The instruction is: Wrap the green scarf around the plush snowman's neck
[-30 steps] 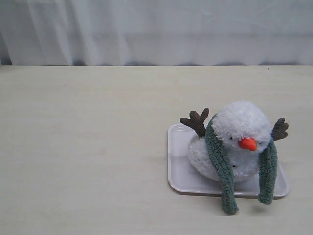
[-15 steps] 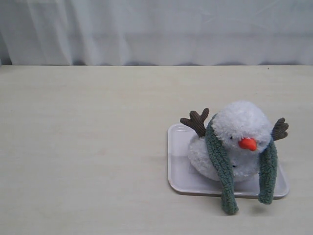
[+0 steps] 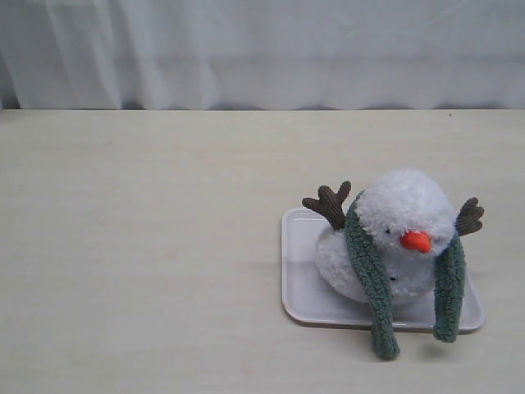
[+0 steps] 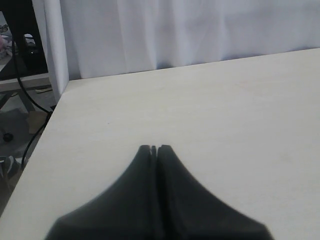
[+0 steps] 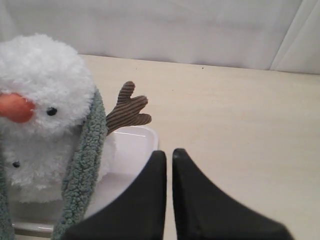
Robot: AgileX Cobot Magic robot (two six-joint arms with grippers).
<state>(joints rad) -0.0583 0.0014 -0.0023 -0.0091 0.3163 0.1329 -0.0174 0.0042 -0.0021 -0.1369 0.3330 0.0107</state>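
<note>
1. Exterior: nothing has moved in the last second. The plush snowman [image 3: 406, 226] sits on the tray [image 3: 299, 287], with the green scarf [image 3: 369, 279] looped behind it and both ends hanging uncrossed in front.
2. Left wrist: the left claw [image 4: 154, 148] is pressed together and empty over bare surface [image 4: 225, 115].
3. Right wrist: the right claw [image 5: 169, 152] is pressed together and empty beside the tray. The wrap looks finished.

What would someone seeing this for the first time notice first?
The fluffy white plush snowman with its orange nose sits on a pale tray at the right of the table in the exterior view. A green scarf runs behind its head, both ends hanging down its front past the tray's near edge. The left gripper and the right gripper are shut, holding nothing.
</note>
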